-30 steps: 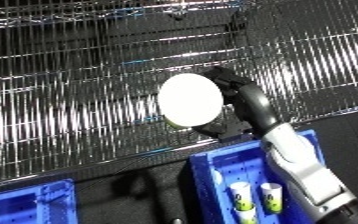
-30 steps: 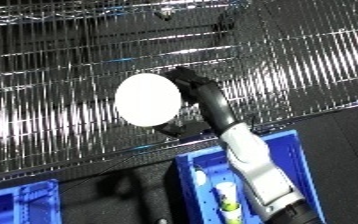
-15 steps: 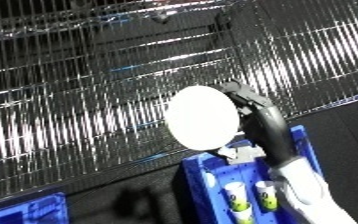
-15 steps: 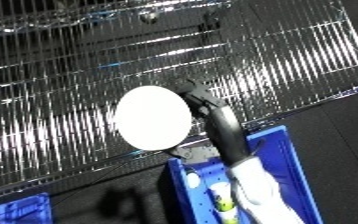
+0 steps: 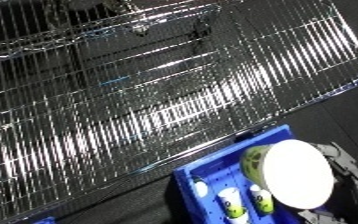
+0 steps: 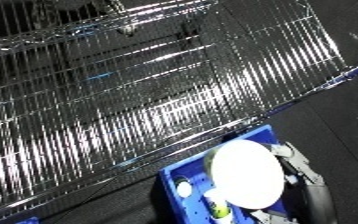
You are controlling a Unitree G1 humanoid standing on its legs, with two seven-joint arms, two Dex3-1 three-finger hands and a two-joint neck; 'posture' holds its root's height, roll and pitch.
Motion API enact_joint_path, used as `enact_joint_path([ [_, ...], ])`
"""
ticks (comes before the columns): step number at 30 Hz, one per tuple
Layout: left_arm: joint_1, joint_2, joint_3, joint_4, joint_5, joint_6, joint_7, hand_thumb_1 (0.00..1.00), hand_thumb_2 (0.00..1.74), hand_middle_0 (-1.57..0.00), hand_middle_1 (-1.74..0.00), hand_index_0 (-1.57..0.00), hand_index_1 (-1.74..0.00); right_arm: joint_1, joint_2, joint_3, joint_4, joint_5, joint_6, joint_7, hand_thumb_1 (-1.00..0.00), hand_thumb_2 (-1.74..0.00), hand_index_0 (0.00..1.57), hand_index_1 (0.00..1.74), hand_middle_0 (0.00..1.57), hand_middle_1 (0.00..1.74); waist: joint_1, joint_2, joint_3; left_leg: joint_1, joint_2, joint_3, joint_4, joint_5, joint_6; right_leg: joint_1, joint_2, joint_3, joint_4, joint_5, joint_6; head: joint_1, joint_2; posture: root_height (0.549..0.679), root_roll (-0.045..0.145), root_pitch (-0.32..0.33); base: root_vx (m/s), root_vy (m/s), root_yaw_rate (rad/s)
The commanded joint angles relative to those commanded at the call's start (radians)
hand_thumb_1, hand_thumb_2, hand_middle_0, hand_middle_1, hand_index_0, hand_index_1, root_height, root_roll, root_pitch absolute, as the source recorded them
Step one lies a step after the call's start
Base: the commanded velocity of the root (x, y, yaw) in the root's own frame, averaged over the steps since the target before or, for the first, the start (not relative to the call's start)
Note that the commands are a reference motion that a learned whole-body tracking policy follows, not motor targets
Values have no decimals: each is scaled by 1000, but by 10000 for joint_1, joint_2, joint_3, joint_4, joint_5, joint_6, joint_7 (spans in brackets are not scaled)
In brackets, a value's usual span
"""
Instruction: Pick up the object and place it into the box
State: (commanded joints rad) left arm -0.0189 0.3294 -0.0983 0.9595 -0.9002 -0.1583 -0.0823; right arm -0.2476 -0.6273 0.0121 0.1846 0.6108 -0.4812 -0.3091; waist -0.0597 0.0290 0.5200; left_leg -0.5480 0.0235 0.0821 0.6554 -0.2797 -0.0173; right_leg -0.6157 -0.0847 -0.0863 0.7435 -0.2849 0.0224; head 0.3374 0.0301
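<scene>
White cup over blue bin, bottles inside

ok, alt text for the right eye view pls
The robot's right hand holds a round white cup over an open blue bin at the lower right. A few small items lie inside the bin. A shiny wire rack fills the rest of the view, slanting across a dark floor.

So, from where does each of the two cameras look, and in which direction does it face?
Left eye view: on the head, looking down at the wire shelf and blue bin; the right hand holds the white round object.
Right eye view: beside it, same direction, same hand.
Both share shelf, bin, object and hand.
</scene>
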Motion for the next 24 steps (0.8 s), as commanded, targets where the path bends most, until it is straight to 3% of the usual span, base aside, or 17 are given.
enact_joint_path([
  [4,59,50,0,-131,-83,-55,184,0,0,0,0,0,0,471,234,-212,854,738,-108,-65,-1000,-1740,1570,1740,1570,1740,-53,-31,0,38,-20,2,36,-71,41,55,79,30,-23,2,-10,616,-600,636,60,156,-24,-8,-67],
  [8,-92,79,-160,-93,-158,-17,364,0,0,0,0,0,0,560,400,-134,2208,1093,-52,-302,-800,-1392,1256,1392,1256,1392,-11,7,0,148,-91,-75,23,-65,39,219,90,43,-116,46,-26,1250,-2072,638,61,146,-27,-5,-11],
  [12,-297,81,-582,234,-230,-166,351,0,0,0,0,0,0,195,417,100,4018,1818,44,-77,-600,-1044,942,1044,942,1044,99,106,0,343,-207,-247,26,-26,26,474,33,47,-155,56,-67,1738,-2873,640,63,127,1,-16,48],
  [17,-513,151,-938,556,-390,-137,216,0,0,0,0,0,0,-414,332,194,5714,2467,123,513,-350,-609,549,609,549,609,196,302,0,551,-342,-262,-71,-76,72,620,-29,53,-204,90,-69,2299,-3347,641,69,112,6,9,19],
  [24,-696,232,-1038,837,-366,-18,-23,0,0,0,0,0,0,-1037,226,187,7053,2845,267,1219,0,0,0,0,0,0,272,445,0,715,-432,-251,-146,-82,99,728,-19,49,-239,102,-66,2622,-3660,641,72,99,9,5,23],
])
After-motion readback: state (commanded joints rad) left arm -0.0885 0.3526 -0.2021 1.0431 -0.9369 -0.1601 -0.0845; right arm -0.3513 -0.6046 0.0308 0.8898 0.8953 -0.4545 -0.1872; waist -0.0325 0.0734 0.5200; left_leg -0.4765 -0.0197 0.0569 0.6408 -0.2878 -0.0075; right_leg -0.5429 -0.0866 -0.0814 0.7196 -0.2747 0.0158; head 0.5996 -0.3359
